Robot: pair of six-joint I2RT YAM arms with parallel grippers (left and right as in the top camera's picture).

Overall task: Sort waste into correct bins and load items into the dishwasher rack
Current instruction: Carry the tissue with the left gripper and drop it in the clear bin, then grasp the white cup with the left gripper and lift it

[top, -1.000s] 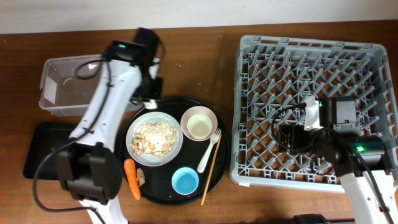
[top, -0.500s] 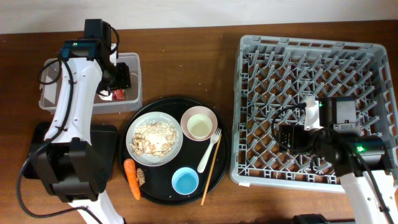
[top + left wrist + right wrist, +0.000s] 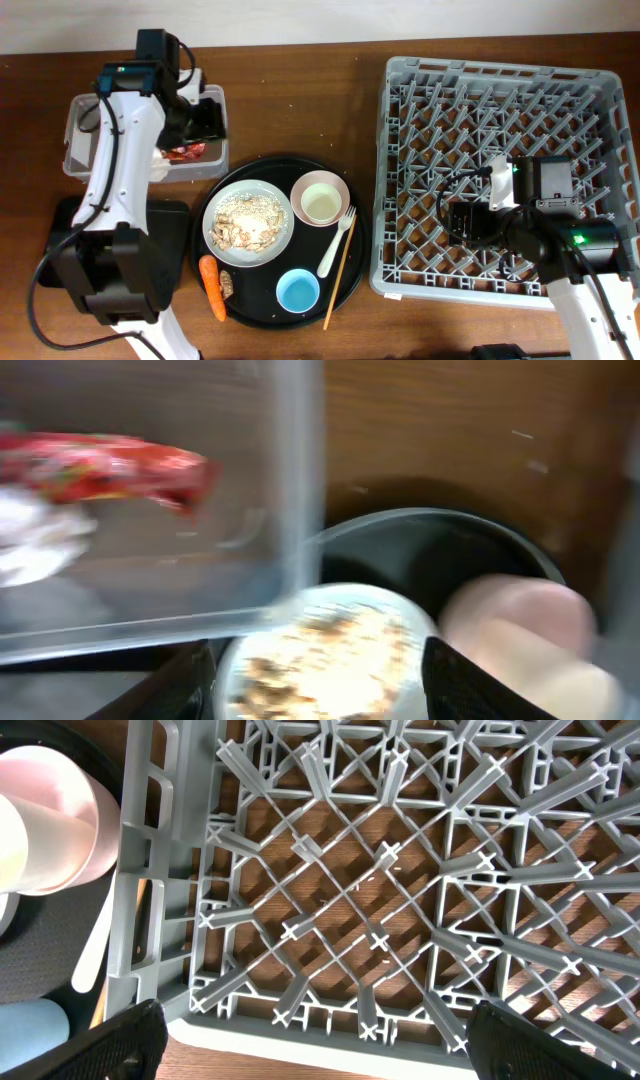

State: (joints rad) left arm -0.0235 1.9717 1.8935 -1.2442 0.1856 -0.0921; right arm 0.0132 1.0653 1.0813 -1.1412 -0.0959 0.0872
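- Overhead: the left gripper (image 3: 207, 123) hovers over the right end of the clear tub (image 3: 75, 150) at the table's top left. The crumpled red wrapper (image 3: 185, 152) lies inside that tub just below it, free of the fingers
- Overhead: the shallow black tray (image 3: 60, 235) sits below the tub, partly hidden by the left arm. The round black tray (image 3: 360, 250) carries the white plate (image 3: 215, 200) with the beige food scraps (image 3: 245, 220), and the pink bowl (image 3: 320, 198) beside the plate
- Overhead: the light-blue cup (image 3: 297, 291) stands at the front of the round tray. The white fork (image 3: 338, 245) and the chopsticks (image 3: 340, 270) lie side by side at its right, and the carrot (image 3: 211, 286) and brown scrap (image 3: 227, 283) at its left edge
- Overhead: the right gripper (image 3: 466, 218) hangs over the grey rack (image 3: 500, 90), inside its walls. Its jaw state cannot be told from this view
- Left wrist: the left gripper (image 3: 320, 685) has its fingertips partly open with nothing between them. The red wrapper (image 3: 100, 468) rests behind the tub wall (image 3: 300, 490), with the white tissue (image 3: 35, 540) just beside it. The plate (image 3: 320, 660) and pink bowl (image 3: 520, 625) show blurred below
- Right wrist: the right gripper (image 3: 320, 1040) is spread wide and empty above the rack's lattice floor (image 3: 380, 900). The pink bowl (image 3: 50, 820), fork (image 3: 95, 955) and blue cup (image 3: 35, 1025) lie outside the rack wall, at the left
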